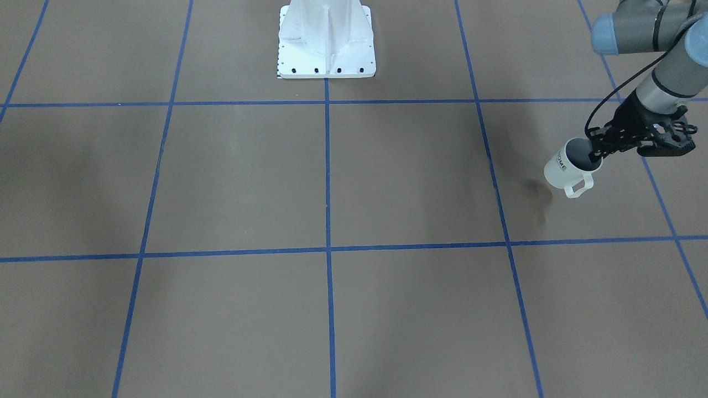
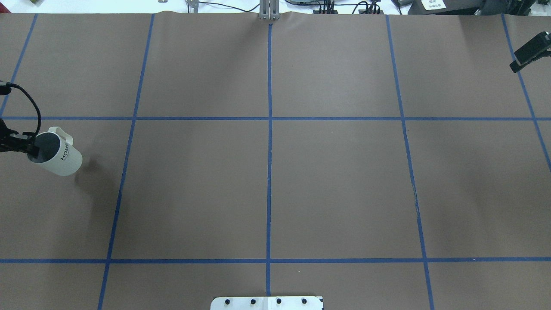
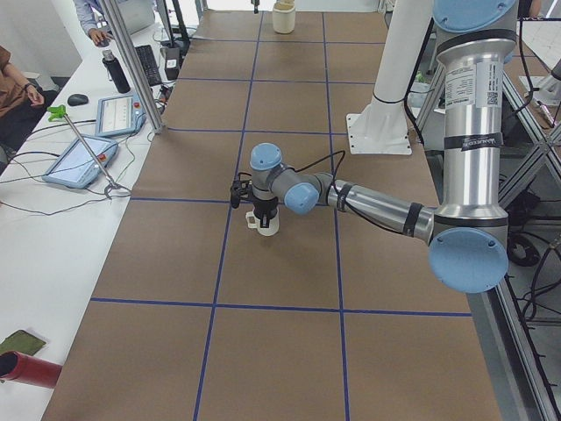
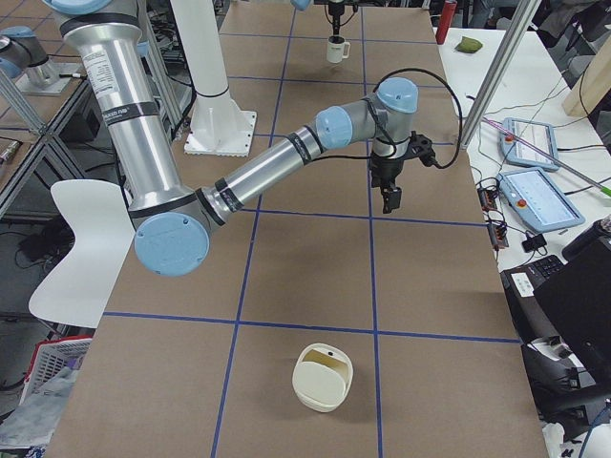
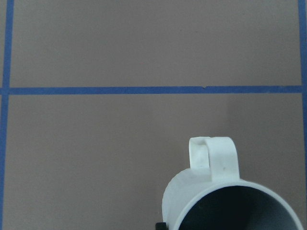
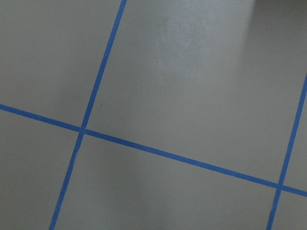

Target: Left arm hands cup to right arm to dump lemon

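Observation:
The white cup with black "HOME" lettering hangs tilted above the table near its left end. My left gripper is shut on the cup's rim, one finger inside the mouth. The cup also shows in the overhead view, the exterior left view and the left wrist view, handle pointing away. Its visible inside is plain grey; no lemon shows in any view. My right gripper hangs empty over the table's far right, fingers apart, and shows in the exterior right view.
A cream-coloured open container lies on the table at its right end, also seen far off in the exterior left view. The white robot base stands at the table's near middle. Blue tape lines grid the brown table.

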`<act>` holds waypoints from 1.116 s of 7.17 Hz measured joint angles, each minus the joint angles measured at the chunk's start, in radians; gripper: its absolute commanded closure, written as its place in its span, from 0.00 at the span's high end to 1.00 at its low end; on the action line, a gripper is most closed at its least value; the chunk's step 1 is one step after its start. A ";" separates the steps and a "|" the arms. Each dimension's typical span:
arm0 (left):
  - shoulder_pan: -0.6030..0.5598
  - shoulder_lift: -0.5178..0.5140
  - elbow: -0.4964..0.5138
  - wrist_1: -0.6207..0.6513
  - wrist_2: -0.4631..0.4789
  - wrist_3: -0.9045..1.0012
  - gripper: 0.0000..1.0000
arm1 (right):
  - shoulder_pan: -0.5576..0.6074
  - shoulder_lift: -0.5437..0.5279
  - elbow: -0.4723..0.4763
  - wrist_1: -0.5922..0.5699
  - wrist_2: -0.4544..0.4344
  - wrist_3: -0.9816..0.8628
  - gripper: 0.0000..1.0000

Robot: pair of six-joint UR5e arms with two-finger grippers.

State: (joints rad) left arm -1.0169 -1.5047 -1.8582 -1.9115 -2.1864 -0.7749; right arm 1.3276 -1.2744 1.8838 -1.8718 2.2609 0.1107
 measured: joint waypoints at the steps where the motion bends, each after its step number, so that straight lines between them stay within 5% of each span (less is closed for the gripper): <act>1: 0.004 0.000 0.012 0.000 0.000 -0.002 0.00 | 0.000 0.001 0.000 -0.001 0.000 0.001 1.00; 3: 0.015 -0.001 0.043 0.000 0.001 0.000 0.00 | -0.001 0.002 -0.002 -0.001 0.000 0.001 1.00; 4: 0.019 0.000 0.050 0.000 0.002 0.000 0.25 | -0.001 0.002 -0.003 -0.001 0.000 0.001 1.00; 5: 0.021 0.000 0.053 0.000 0.002 0.000 0.83 | -0.001 0.003 -0.003 -0.002 0.000 0.001 1.00; 6: 0.022 0.000 0.055 0.000 0.002 0.003 0.97 | -0.001 0.003 -0.004 -0.003 0.000 0.001 1.00; 8: 0.023 0.000 0.055 0.000 0.002 0.010 1.00 | -0.001 0.003 -0.005 -0.004 0.000 0.001 1.00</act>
State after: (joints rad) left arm -0.9944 -1.5048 -1.8033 -1.9113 -2.1847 -0.7648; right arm 1.3269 -1.2713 1.8788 -1.8758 2.2611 0.1117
